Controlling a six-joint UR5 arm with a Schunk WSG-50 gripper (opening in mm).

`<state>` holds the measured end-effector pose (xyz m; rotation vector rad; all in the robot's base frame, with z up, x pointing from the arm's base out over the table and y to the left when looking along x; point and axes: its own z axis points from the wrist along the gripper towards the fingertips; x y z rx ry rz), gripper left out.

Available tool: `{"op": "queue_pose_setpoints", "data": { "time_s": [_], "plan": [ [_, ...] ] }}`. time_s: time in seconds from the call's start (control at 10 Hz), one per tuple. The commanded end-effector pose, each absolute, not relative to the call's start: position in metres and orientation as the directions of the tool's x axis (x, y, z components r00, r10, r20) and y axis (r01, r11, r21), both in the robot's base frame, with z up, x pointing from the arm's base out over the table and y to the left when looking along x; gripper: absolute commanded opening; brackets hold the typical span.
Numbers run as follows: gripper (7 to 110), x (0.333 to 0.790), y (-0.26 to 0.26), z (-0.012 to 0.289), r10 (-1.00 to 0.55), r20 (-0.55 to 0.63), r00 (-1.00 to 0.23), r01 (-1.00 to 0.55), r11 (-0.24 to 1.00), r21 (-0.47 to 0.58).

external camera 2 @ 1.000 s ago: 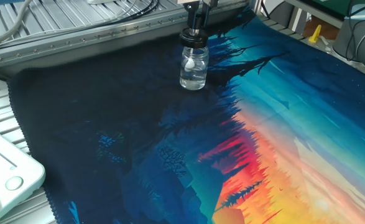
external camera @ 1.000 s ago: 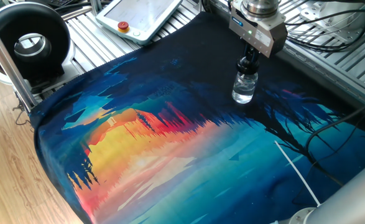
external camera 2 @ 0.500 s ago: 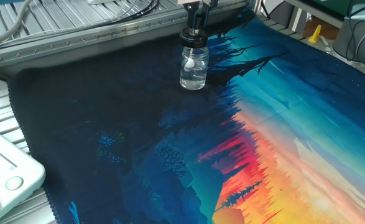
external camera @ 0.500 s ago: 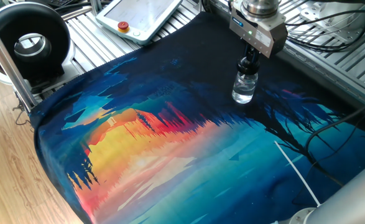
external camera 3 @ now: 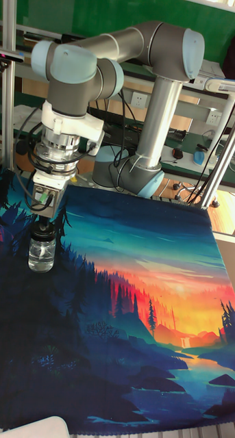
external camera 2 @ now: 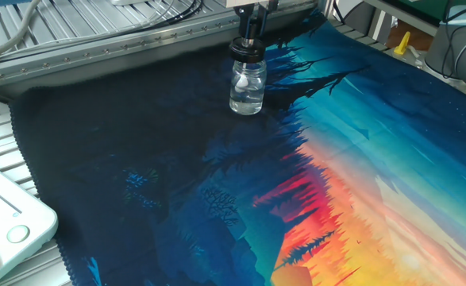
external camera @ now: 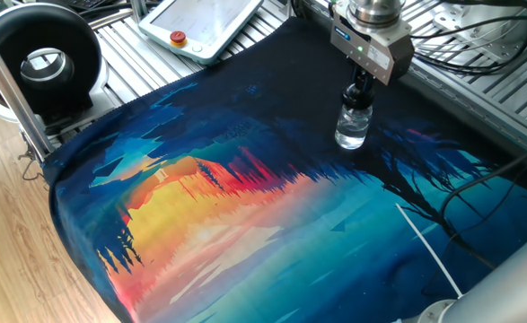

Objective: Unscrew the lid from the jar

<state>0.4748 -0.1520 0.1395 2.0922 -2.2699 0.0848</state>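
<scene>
Toward the far edge of the colourful mat (external camera: 245,224), on its dark part, the jar (external camera: 353,126) stands upright, with the gripper (external camera: 362,87) directly above it. Its fingers (external camera 2: 251,24) are drawn close together around a thin handle above the lid (external camera 2: 248,49); they look shut on that handle, though the actual contact is too small to confirm in any view. A tablet-like control panel (external camera: 205,25) lies well off to the left on the slatted table (external camera: 478,90).

My judgement is that the jar is light and will not resist turning by its own weight (nothing else holds the glass body, only its footing on the mat). A stiff thread could therefore spin the whole jar instead of freeing the lid. Glass is hard, slick and breakable, so tipping it is the main risk. The handle is thin, shiny metal, likely slippery; a firmer hold would be lower, on the wider black collar just above the neck, squeezed squarely and kept vertical.
</scene>
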Motion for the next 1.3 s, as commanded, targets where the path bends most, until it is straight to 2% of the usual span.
{"op": "queue_pose_setpoints", "data": {
  "time_s": [0.0, 1.2],
  "plan": [
    [7, 0.4767, -0.1465, 0.1371, -0.994, 0.057, -0.09, -0.996, 0.089, -0.01],
    [7, 0.4766, -0.1404, 0.129, -0.993, 0.052, -0.105, -0.994, 0.104, -0.014]
  ]
}}
